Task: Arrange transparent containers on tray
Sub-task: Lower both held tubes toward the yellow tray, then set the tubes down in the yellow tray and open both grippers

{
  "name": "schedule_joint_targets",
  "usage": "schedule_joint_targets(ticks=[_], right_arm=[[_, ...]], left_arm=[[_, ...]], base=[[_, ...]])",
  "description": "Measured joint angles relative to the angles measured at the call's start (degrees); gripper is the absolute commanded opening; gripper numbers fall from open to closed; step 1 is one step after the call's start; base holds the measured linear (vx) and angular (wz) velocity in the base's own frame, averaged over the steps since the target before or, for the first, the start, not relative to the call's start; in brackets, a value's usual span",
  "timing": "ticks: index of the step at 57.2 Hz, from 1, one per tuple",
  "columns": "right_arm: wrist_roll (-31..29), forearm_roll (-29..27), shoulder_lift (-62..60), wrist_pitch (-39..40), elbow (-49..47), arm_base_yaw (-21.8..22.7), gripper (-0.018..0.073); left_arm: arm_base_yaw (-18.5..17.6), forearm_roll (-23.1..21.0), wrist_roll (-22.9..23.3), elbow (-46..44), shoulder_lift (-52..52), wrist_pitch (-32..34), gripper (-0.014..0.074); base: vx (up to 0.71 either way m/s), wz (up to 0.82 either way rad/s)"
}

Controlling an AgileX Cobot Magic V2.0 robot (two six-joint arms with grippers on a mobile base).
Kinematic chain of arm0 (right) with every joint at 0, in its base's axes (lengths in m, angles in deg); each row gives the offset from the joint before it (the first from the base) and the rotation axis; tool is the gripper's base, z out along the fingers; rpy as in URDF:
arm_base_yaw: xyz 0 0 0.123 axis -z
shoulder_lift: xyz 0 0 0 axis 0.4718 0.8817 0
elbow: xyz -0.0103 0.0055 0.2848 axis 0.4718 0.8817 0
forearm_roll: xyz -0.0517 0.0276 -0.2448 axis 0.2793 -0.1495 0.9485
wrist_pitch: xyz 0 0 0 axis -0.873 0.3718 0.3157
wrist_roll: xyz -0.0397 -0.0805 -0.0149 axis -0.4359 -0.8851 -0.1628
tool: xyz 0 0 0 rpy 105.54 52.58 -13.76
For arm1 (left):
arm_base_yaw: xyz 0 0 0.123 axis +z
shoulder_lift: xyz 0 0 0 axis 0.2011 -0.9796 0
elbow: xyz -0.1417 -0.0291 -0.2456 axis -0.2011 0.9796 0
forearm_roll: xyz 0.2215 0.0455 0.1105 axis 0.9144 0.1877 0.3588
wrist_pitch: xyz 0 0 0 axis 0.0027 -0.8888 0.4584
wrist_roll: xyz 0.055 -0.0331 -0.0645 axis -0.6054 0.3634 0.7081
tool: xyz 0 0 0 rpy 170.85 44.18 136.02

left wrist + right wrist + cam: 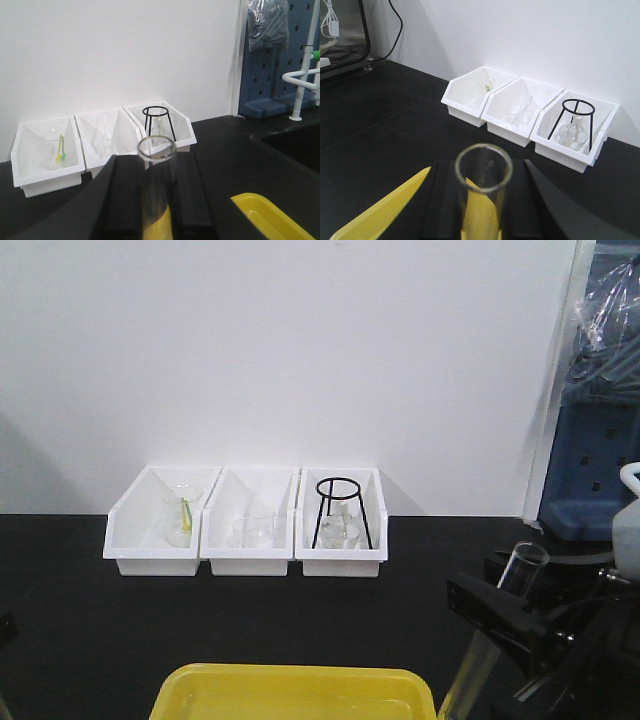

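Each gripper holds one transparent container, a clear glass test tube. In the left wrist view my left gripper [152,161] is shut on a tube [156,148] that stands upright between the black fingers, rim up. In the right wrist view my right gripper [485,192] is shut on another tube [484,168], also upright. The front view shows the right gripper [497,625] at lower right with its tube [528,558] leaning slightly. The yellow tray [290,692] lies at the near table edge, below and beside both grippers. Its rim also shows as the tray [267,216] and the tray [380,217].
Three white open-fronted bins [245,552] stand against the back wall. They hold a beaker [181,512] with a yellow-green stick, another beaker [255,530], and a black wire stand [341,508] over a flask. A blue pegboard [590,475] and a white faucet [300,75] are at right.
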Motion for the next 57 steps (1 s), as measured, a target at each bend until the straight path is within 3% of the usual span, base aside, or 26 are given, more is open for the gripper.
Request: schedule_joint_targets(ticks=[12,28,40,57], right_arm=[[4.88,0.0,7.95,-0.11,-0.86,0.0,-0.0008],[14.02,0.0,25.47,-4.63,-11.0,0.0,-0.0008],[16.16,-0.02,37.01,-8.21,-16.85,0.18,-0.0008],[21.27,-0.63,46.15,-8.64,-17.96,5.26,-0.0008]], left_arm=[[0.0,-0.07,0.56,-2.11,-7.69,-0.84,0.0201],[-0.12,-0.49,2.79,-15.78,-27.36,-6.86,0.0203],[-3.31,-2.7,2.9,-21.06,-40.27,-8.65,0.0203],[-5.22,-5.03,3.06,-21.55,-54.34,-7.16,0.0209]], base=[[0.0,0.0],[0.0,0.0],[0.0,0.0],[0.0,0.0]])
